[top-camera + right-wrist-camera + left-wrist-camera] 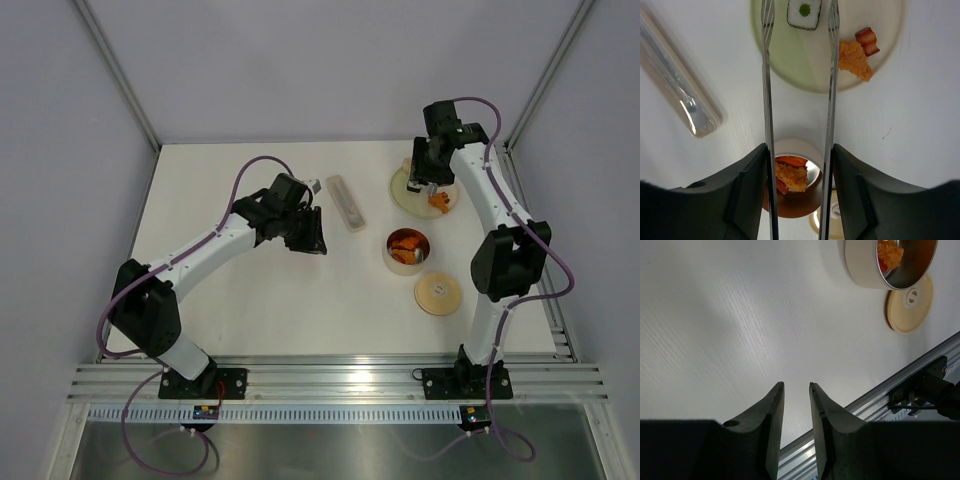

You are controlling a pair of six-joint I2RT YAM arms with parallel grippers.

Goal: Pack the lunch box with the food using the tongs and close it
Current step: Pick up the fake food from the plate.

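My right gripper (799, 147) is shut on the silver tongs (766, 100), whose two arms stand spread apart. The tong tips flank a white, black-edged roll piece (803, 14) on the pale green plate (805, 55); I cannot tell if they touch it. An orange fried piece (855, 60) and a red-striped piece (867, 41) lie on the plate beside it. The lunch box (407, 250) stands open with orange food (890, 255) inside, its tan lid (438, 294) flat beside it. My left gripper (796, 385) hovers over bare table, open by a narrow gap, holding nothing.
A pale translucent oblong case (347, 203) lies between the two arms at the back of the table. The aluminium rail (880, 390) runs along the table's near edge. Grey walls enclose the left, back and right sides.
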